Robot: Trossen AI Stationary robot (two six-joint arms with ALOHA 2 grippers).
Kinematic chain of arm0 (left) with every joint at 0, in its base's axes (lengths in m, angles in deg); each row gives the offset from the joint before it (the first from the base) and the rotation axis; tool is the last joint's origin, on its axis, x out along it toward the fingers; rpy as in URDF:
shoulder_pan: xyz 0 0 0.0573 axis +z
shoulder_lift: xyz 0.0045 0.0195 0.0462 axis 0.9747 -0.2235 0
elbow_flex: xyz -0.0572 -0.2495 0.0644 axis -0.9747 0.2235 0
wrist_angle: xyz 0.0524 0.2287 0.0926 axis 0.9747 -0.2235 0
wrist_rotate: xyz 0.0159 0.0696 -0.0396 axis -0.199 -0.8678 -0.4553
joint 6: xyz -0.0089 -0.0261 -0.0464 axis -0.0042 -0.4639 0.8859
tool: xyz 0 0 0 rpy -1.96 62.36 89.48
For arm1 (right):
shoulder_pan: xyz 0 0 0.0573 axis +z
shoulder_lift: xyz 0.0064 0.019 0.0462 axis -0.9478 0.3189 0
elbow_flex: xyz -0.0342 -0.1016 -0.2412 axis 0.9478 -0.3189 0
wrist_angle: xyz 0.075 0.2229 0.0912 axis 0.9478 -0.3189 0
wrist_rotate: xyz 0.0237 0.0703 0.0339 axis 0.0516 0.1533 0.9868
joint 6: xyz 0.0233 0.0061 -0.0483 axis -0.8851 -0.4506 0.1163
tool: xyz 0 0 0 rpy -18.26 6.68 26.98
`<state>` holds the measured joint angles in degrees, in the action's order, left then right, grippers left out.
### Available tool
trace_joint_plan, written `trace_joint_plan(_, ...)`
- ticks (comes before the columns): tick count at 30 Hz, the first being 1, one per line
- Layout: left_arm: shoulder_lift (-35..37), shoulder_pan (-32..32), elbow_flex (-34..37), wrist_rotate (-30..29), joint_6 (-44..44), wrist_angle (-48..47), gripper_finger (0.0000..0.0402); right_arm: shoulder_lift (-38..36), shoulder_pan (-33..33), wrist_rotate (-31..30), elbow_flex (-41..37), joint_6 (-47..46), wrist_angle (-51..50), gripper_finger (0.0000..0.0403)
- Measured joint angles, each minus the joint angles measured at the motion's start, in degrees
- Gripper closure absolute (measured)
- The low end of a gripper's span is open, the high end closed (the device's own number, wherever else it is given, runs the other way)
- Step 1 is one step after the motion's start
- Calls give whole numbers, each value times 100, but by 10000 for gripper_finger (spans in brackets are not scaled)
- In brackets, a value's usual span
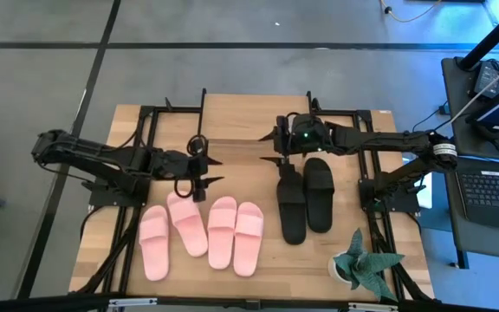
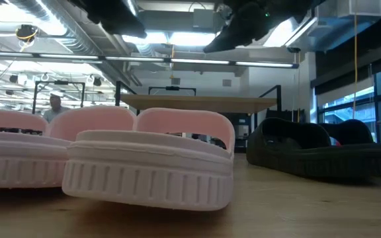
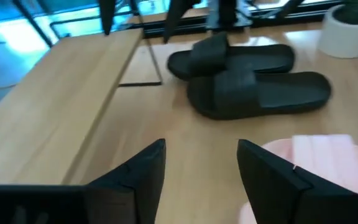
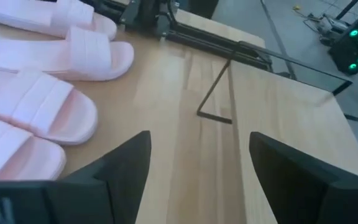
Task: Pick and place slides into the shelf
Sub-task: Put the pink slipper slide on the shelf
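A low descent could shove a sandal instead of straddling it, since the pairs lie close together; both grippers hang spread and empty. The left gripper [image 1: 199, 180] sits just above the pink slides [image 1: 202, 232], one edging beside its right finger [image 3: 272, 171]; the right gripper [image 1: 286, 159] hovers by the black slides [image 1: 306, 198]; the shelf [image 1: 254, 119] lies beyond both.
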<state>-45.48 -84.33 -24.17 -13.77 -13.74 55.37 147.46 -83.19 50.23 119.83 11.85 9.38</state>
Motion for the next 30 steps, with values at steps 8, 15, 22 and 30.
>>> trace_joint_plan(8,-225,-757,0,-222,-1087,80,212,22,659,-20,1,-405,-533,130)
trace_joint_plan(15,-433,-1639,0,-975,-251,213,212,74,2181,-1467,2,-419,-467,130)
trace_joint_plan(22,-486,-2178,0,-1444,157,126,212,561,3188,-2413,17,-995,418,130)
trace_joint_plan(30,-485,-2238,0,-1592,169,69,212,2093,3565,-2691,150,-1266,1654,130)
